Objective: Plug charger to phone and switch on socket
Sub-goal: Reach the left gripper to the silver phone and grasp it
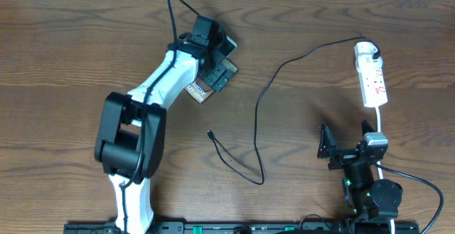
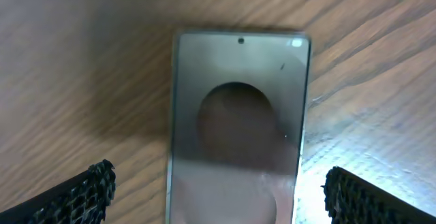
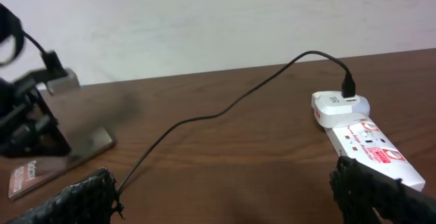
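Left jaws gaped astride phone (image 2: 235, 115), holding nothing; best centred before closing on long edges. Right jaws open, empty.

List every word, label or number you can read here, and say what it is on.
No text here is legible.
On the phone: white lettering at one end, too blurred to read.
On the socket: red and white printed labels, too small to read.
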### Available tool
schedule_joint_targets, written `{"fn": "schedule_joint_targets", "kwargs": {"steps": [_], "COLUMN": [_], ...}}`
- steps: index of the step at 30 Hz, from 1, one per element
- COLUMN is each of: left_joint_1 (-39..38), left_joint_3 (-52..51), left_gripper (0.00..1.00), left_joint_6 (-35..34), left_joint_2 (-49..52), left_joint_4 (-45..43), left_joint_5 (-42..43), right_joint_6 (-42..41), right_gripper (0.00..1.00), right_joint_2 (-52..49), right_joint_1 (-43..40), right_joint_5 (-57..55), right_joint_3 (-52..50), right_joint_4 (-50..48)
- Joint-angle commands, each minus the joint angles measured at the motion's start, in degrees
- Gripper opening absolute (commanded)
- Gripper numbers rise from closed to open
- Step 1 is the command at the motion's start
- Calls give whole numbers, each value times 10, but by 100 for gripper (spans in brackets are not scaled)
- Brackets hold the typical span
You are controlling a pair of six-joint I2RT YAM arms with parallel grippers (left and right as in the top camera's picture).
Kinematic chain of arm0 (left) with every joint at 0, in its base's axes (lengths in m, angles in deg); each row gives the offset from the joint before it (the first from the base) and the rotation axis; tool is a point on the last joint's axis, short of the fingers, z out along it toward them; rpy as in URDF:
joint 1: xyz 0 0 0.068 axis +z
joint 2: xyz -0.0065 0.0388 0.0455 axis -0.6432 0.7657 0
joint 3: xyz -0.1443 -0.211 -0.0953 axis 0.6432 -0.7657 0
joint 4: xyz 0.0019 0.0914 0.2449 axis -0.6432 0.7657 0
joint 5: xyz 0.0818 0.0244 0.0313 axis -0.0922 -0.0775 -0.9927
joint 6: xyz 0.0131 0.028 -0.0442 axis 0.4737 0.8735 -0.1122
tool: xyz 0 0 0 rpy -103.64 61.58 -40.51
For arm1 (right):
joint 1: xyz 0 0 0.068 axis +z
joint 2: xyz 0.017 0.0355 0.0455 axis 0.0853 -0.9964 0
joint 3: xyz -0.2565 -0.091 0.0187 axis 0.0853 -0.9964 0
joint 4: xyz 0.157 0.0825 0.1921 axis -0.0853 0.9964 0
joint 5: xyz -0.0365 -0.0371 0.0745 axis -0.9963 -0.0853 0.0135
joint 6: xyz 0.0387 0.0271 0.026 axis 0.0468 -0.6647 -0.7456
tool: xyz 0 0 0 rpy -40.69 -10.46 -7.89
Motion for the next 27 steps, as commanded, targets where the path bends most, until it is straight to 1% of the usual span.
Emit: {"fn": "schedule_joint_targets", "kwargs": {"steps": [1, 13, 17, 20, 27], "left_joint_1": [1, 2, 1, -1, -1], "left_joint_3": [11, 11, 11, 11, 18], "left_gripper": [100, 99, 100, 100, 100], "left_joint_6": [19, 36, 40, 40, 38], "left_joint_2": [32, 70, 75, 80, 104], "left_joint_4": [5, 3, 3, 3, 23], "left_joint_5": [-2, -7, 12, 11, 5], "right_joint_6": [8, 8, 8, 8, 8], "right_gripper": [99, 99, 99, 99, 99], "right_joint_2": [4, 4, 4, 4, 4], "right_joint_1": [5, 5, 5, 5, 5], "right_joint_5": [-2, -2, -2, -2, -2], "right_joint_3": [-3, -3, -3, -3, -3], "right_joint_4": [1, 1, 1, 1, 0]}}
